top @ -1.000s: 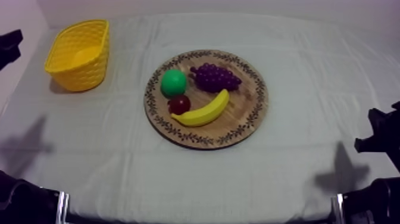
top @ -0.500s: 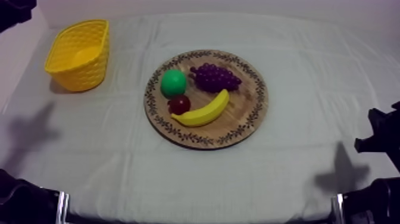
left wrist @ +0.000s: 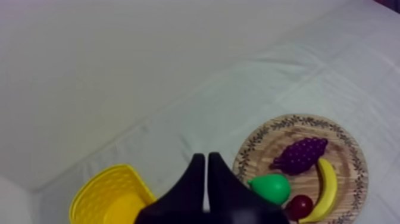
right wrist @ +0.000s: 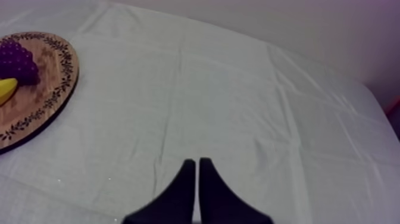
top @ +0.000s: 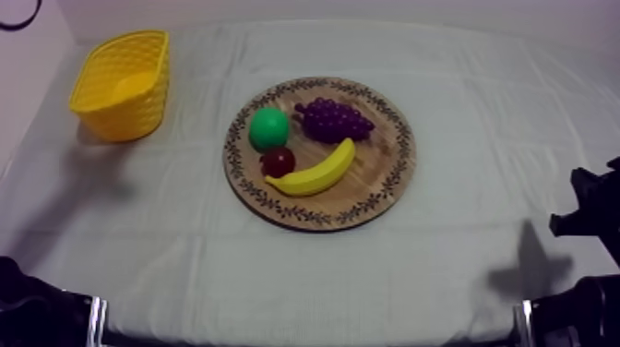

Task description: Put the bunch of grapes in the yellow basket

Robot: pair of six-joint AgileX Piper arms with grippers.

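Top view. Tabletop [top: 480,83] under grey-white cloth.
- Board [top: 392,152]: round, wooden, patterned rim, at mid-tabletop.
- Grapes [top: 334,120]: one moulded bunch of dark purple, rounded berries. It lies flat on the far half of the board. The long axis runs across the view, dipping slightly at its right. One end is just beside the pear [top: 268,128] and the other points to the board's right rim. Which end carries the stem cannot be told.
- Banana [top: 315,173]: yellow, just nearer the camera than the grapes, curved and slanting.
- Small red fruit [top: 278,161]: sits between pear and banana.
- Basket [top: 120,83]: yellow, at the far left, well apart from the board.

Left wrist view.
- Left gripper [left wrist: 206,159]: fingers pressed together in a narrow wedge, gripping nothing, raised above the tabletop between basket and board.
- The grapes lie on the board beyond the pear, untouched, with the long axis slanting.

Right wrist view.
- Right gripper [right wrist: 196,162]: fingers closed together, gripping nothing, over bare cloth, well apart from the board.
- The grapes show at the board's far side, with the banana tip beside them.
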